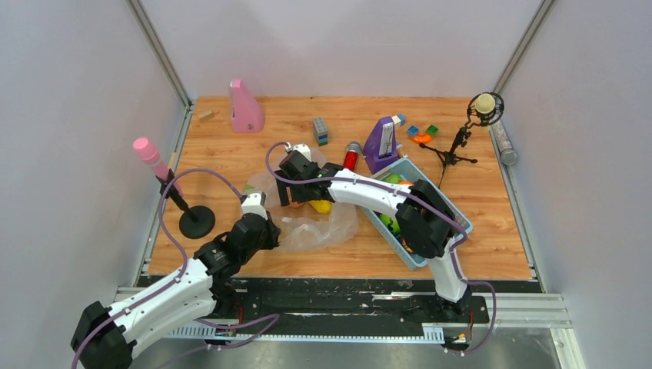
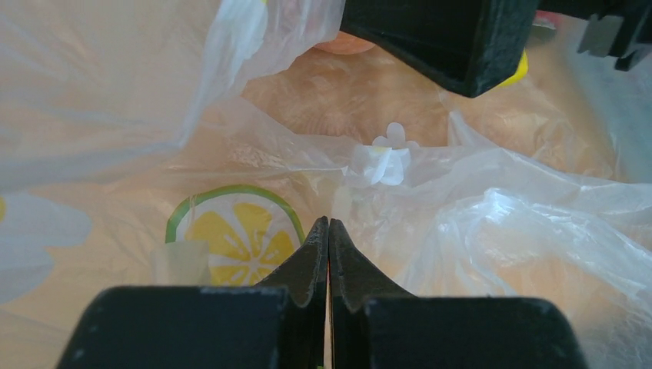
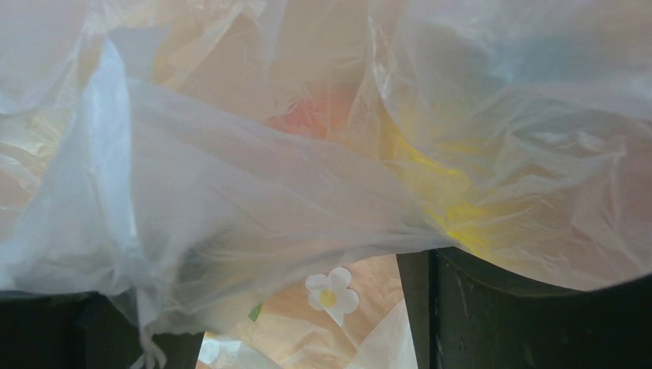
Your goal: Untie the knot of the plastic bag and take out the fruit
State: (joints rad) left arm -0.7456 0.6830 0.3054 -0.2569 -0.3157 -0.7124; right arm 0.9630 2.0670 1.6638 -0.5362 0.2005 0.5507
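The plastic bag lies crumpled on the table in front of the arms. My left gripper is at its left edge; in the left wrist view its jaws are pressed together with film bunched around the tips. My right gripper is open and reaches into the bag from the right; film drapes over its spread fingers. A yellow banana lies by it, and it shows through the film next to an orange piece. A peach-coloured fruit shows under the right gripper's finger. I cannot make out the knot.
A blue tray with green fruit stands right of the bag, under the right arm. A pink microphone on a black base stands left. At the back are a pink box, a purple item, a red microphone and a tripod microphone.
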